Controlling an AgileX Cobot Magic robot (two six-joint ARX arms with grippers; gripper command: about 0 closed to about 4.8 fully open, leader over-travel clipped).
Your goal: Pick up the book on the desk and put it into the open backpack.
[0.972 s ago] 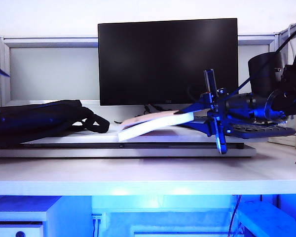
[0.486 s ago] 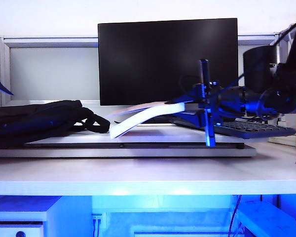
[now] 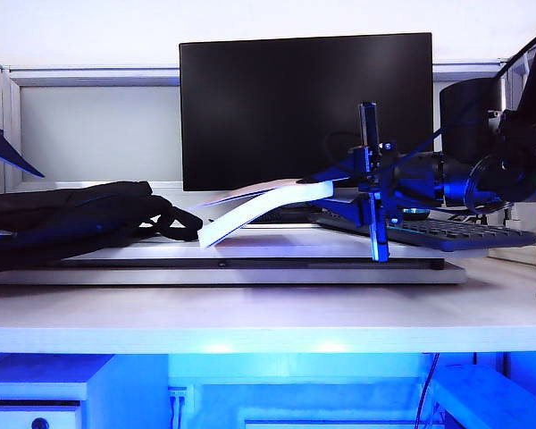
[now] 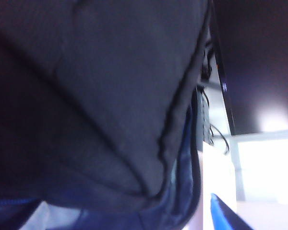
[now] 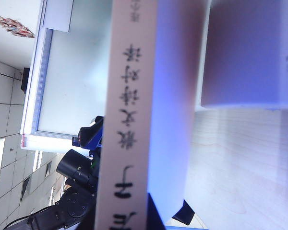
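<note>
The book (image 3: 263, 207) is a thin paperback, and it shows its softness plainly: the right end effector (image 3: 364, 183) pinches it at one end, nearly closed on the cover and pages, and the free end sags in a curve down toward the backpack (image 3: 67, 219). It looks light, so weight is no worry, but it is floppy. Held at the edge like this it will droop and swing, and the low corner is the part most likely to catch on something. A grip nearer the spine would keep it flatter; the right wrist view shows the printed spine (image 5: 127, 120) running right past the camera, so the hold seems to be close to that side. The smooth cover could slip if the pinch loosens.

Relative to the backpack, the book hangs just beside it on the monitor (image 3: 305, 112) side, its drooping end close to the black looped straps (image 3: 174, 222), above the white riser slab (image 3: 250, 266) that lies on the surface (image 3: 268, 315).

The left end effector (image 3: 9, 154) appears only as a blue tip over the far end of the backpack; its fingers stand wide apart and hold nothing that I can see. Its wrist view is filled with dark backpack fabric (image 4: 86, 96).

In the way: the straps lie between the book's low end and the bag, and the bag's mouth is not visible from here. The keyboard (image 3: 447, 234) sits beyond the right end effector, well clear of the backpack.
</note>
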